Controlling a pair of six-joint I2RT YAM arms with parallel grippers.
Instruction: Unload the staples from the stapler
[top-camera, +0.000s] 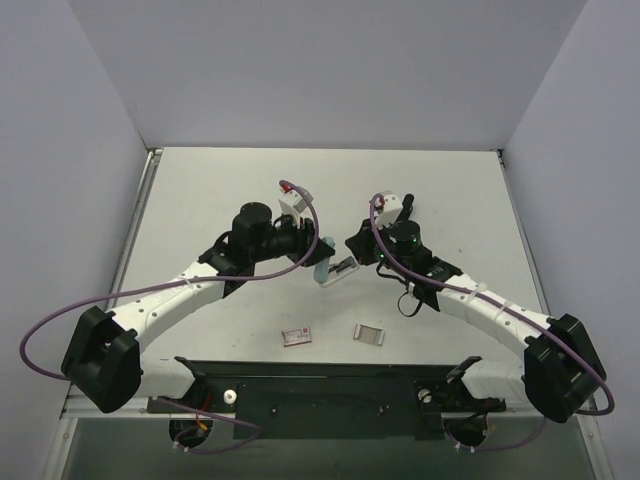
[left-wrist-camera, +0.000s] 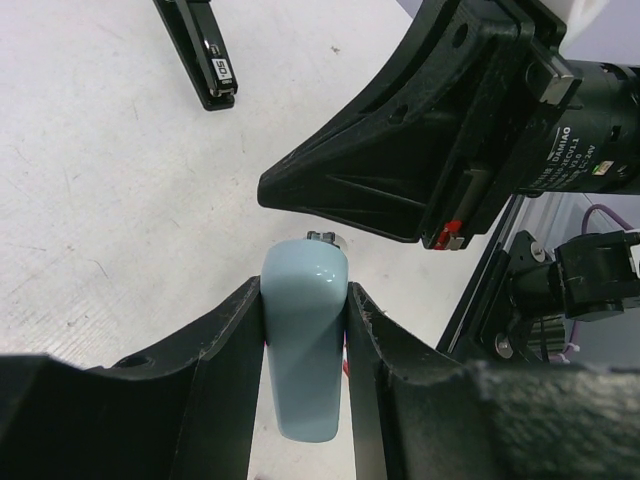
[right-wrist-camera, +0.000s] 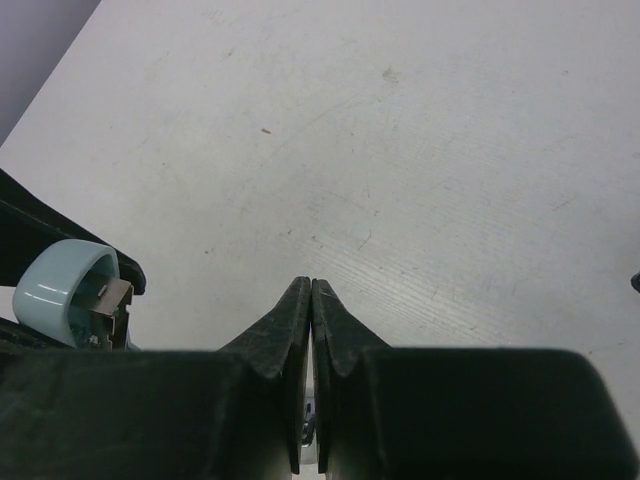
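My left gripper is shut on the light blue stapler and holds it over the middle of the table. In the left wrist view the fingers clamp both sides of the stapler's body. A separate pale-rimmed thing lies on the table to the right. My right gripper is shut near the stapler, with nothing between its fingertips. The stapler's blue end shows at the left of the right wrist view. A flat silvery-grey piece, seemingly staple strips, lies on the table.
A small red-and-white box lies on the table near the arm bases, left of the silvery piece. The right gripper's black body hangs close above the stapler. A narrow black part with a white label shows beyond it.
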